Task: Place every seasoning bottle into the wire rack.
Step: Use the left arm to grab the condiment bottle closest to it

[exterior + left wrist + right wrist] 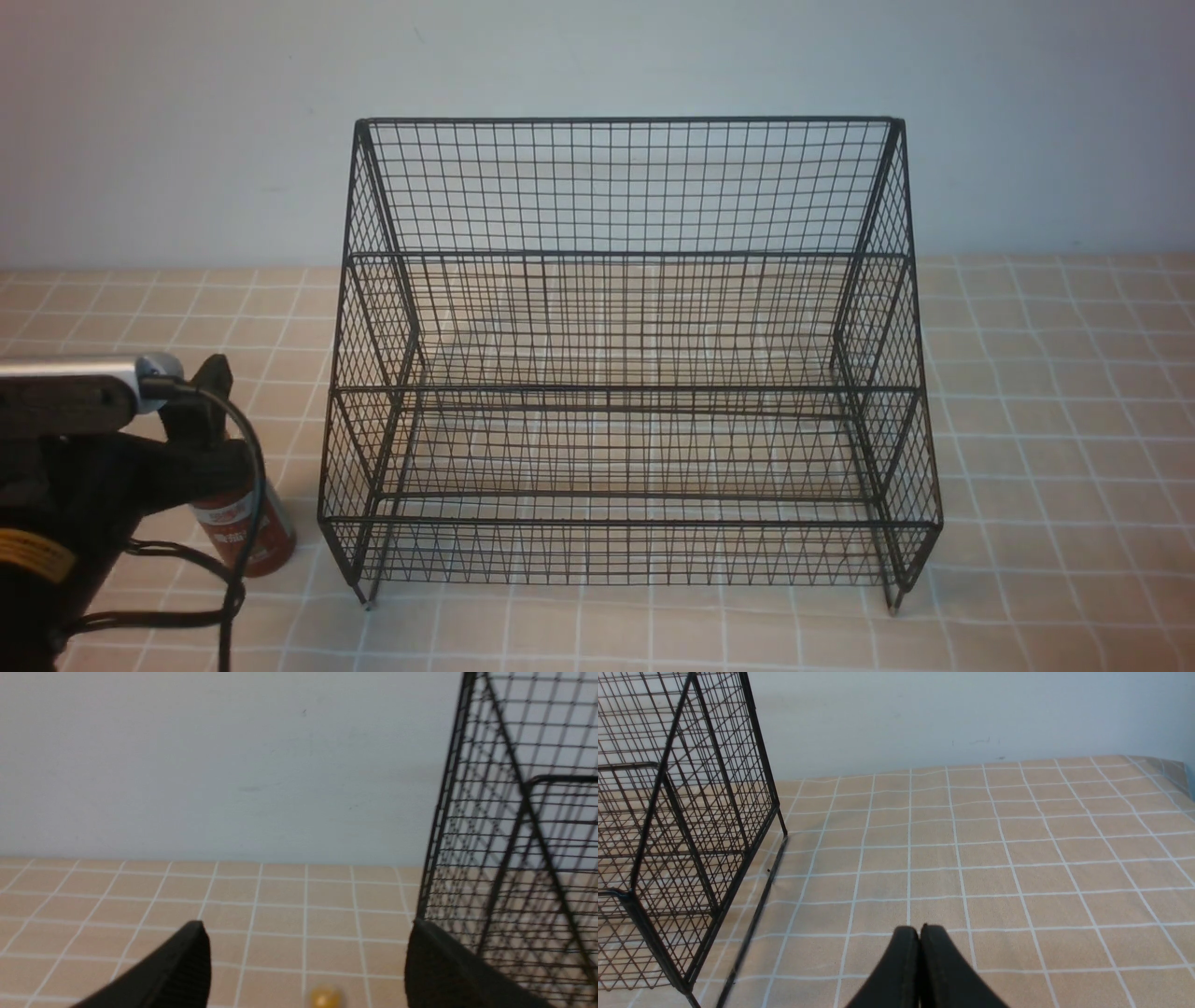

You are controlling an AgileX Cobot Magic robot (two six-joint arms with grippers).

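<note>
**Left pincer spread over the bottle, no grip made**

The small clear squeeze bottle of red sauce with a red-and-white label [254, 537] stood upright on the tan tiled tablecloth [1046, 467] at the lower left of the front view. It was just beside the lower left corner of the big black wire-mesh rack with stepped tiers [625, 119], and outside it. No bottle showed on any tier.

The left gripper [306, 933] sat over the bottle's top with its fingers well apart. At the bottom edge of the left wrist view a blurred yellow cap showed between them, touching neither. The right gripper [920, 933] was pressed together, holding nothing, low over bare cloth on the rack's other side.

Step in hand, by my reading, was the pick-up. Next move would call for closing on the bottle's body or neck, lifting it above the rack's front rail, then carrying it rightward onto a tier.

In the way were the rack's left side mesh, close to the bottle, and a black cable [245, 439] looping across the bottle's front.
</note>
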